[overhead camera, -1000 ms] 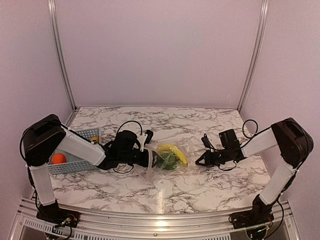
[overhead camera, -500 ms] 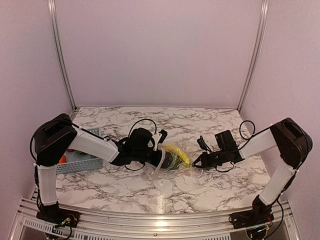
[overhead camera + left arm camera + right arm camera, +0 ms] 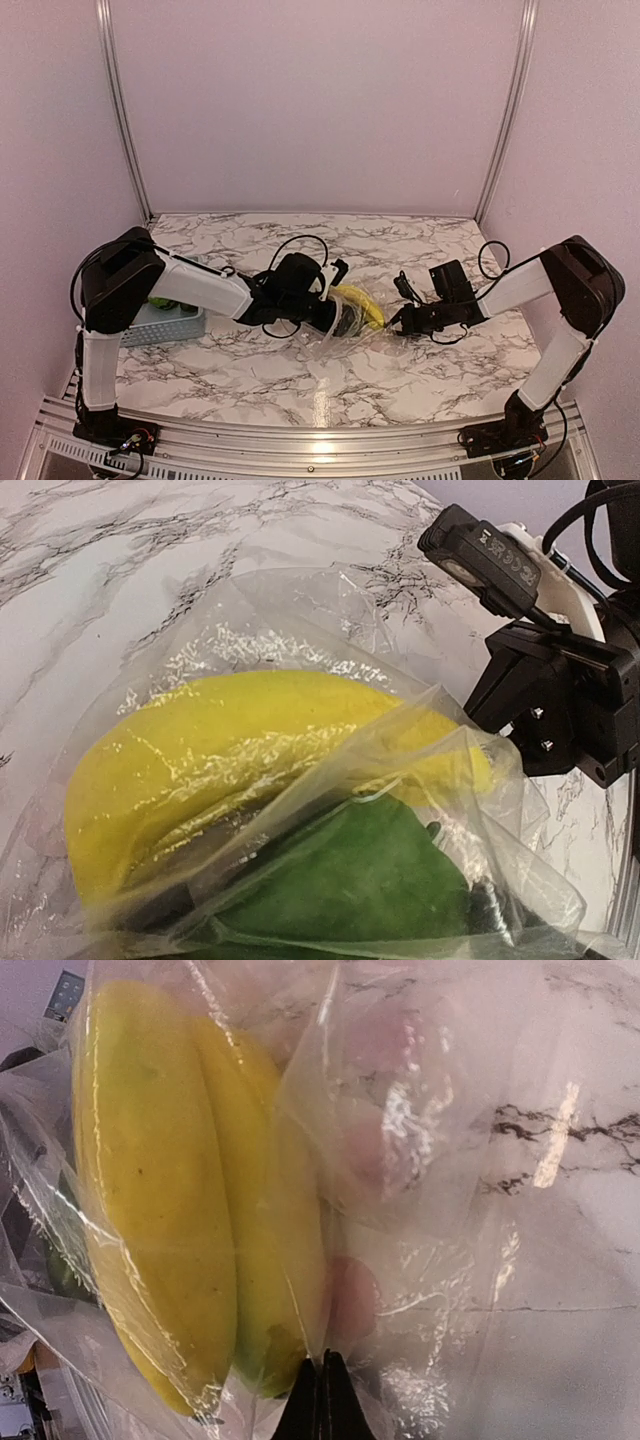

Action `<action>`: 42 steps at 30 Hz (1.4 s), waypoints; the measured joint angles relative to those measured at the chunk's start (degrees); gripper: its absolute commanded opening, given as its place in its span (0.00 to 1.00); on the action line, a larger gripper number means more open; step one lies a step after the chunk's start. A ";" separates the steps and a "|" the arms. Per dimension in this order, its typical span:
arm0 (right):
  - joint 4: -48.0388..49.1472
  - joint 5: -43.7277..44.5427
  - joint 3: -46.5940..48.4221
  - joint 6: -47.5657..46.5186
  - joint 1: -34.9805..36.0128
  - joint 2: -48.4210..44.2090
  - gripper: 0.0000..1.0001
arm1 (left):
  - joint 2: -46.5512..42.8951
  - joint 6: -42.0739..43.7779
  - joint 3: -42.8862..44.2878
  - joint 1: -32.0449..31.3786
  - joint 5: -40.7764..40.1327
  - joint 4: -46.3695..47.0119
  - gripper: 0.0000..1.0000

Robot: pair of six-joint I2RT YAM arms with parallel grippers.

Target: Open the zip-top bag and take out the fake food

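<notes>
Rail (image 3: pixel 320 440) across the near edge, both arm bases bolted to it, and past that the marble table (image 3: pixel 300 390). Mid-table now: the zip-top bag (image 3: pixel 250 630) lies crumpled between the two arms, and the fake food is inside it. The left gripper (image 3: pixel 338 318) is pushed into the bag's left end, fingers showing as dark shapes through the film, spread wide and released, the green vegetable (image 3: pixel 350 880) between them. Just above that vegetable, the yellow banana (image 3: pixel 362 305), plastic draped over both. From above, the left wrist and its looping black cable (image 3: pixel 300 243) hide the bag's mouth. On the other end, the right gripper (image 3: pixel 395 325) is clenched, tips together on a fold of the bag's film, right beside the banana's tip. Off to the left, behind the left forearm, the light blue basket (image 3: pixel 170 325) holds something green (image 3: pixel 158 302), too small to name. Farthest back, the plain wall (image 3: pixel 320 100) between two metal posts (image 3: pixel 120 110).
</notes>
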 measured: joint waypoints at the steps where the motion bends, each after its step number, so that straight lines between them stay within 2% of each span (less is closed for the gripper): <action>1: 0.00 0.04 0.00 0.00 0.00 0.00 0.00 | -0.04 0.04 -0.02 0.02 -0.37 -0.15 0.88; 4: -0.04 0.61 -0.04 0.00 -0.17 -0.09 0.00 | -1.14 -0.13 -1.90 0.20 -0.79 0.66 0.85; 9: -0.07 1.81 -1.03 0.00 -1.99 -2.23 0.00 | -7.93 0.00 -10.71 2.01 -0.52 1.25 0.85; 14: 0.02 3.13 -2.01 0.00 -4.37 -4.20 0.00 | -11.89 0.31 -15.65 3.82 0.55 1.25 0.86; 17: 0.00 3.39 -2.08 -0.02 -4.98 -4.52 0.00 | -12.59 0.59 -16.55 4.20 0.92 1.27 0.86; 25: 0.00 3.32 -2.08 -0.02 -5.11 -4.57 0.00 | -12.31 2.60 -15.58 4.26 0.22 0.17 0.99; 34: 0.04 3.10 -2.08 -0.02 -5.18 -4.55 0.00 | -10.14 4.35 -12.59 4.15 -0.26 -0.94 0.99; 42: 0.22 2.93 -2.08 -0.02 -5.18 -4.37 0.00 | -10.40 3.91 -12.59 4.09 -0.50 -1.44 0.78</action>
